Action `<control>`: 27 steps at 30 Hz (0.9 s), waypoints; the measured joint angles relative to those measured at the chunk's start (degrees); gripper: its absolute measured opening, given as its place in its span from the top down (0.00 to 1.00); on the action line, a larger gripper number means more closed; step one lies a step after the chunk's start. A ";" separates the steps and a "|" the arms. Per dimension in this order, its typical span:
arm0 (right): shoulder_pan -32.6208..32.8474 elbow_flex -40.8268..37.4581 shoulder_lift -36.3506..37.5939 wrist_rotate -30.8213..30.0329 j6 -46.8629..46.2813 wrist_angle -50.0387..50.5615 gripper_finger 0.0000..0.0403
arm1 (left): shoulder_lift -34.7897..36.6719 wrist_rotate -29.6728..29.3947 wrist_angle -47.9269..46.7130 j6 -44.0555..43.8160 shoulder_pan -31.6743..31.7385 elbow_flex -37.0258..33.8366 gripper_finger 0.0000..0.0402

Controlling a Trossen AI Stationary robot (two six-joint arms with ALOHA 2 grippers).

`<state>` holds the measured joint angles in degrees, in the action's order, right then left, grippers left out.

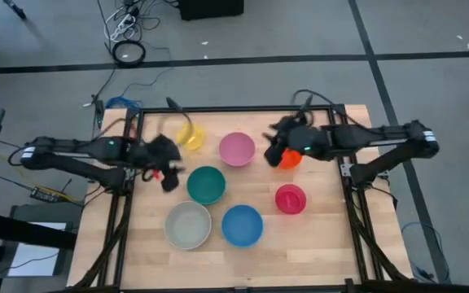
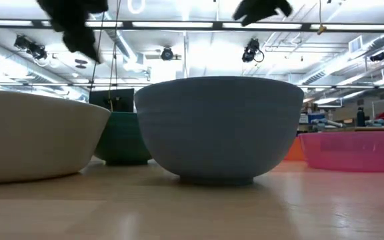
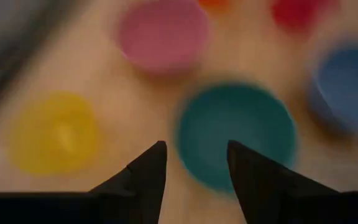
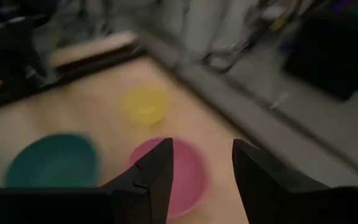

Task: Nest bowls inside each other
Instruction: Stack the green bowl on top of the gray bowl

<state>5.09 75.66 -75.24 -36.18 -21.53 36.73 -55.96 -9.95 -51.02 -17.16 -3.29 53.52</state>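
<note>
Seven round, smooth plastic bowls, all separate on the desk [image 1: 316, 244], none nested. Pale grey-white bowl [image 1: 188, 225] and blue bowl [image 1: 242, 225] side by side in the near row; teal bowl [image 1: 207, 185] just behind and between them. Pink bowl [image 1: 237, 149] farther back, centre; small yellow bowl [image 1: 190, 135] to its left; red bowl [image 1: 291, 198] apart on the right. Orange bowl [image 1: 288, 158] partly hidden under the right gripper [image 1: 273, 151]. Desk top of pale, jointed wood strips inside a dark metal frame.

Left gripper [image 1: 168, 173] above the desk just left of the teal bowl, jaws apart, nothing between them. Right gripper over the orange bowl, beside the pink bowl, jaws apart and empty in the wrist view.
</note>
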 joint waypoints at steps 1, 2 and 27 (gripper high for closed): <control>0.09 1.82 -1.82 2.37 -0.67 2.12 0.62 | -1.67 3.33 -2.36 0.87 -0.42 0.62 0.56; 0.26 3.25 -3.39 4.36 -1.40 4.29 0.62 | -2.94 6.23 -3.92 1.81 -0.78 0.92 0.56; 4.69 3.93 -11.69 10.84 -10.00 8.04 0.50 | -13.10 2.16 -4.97 -15.39 -12.58 0.94 0.56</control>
<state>9.78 79.59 -86.93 -25.34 -31.53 44.77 -69.06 -7.80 -55.99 -32.55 -15.88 54.46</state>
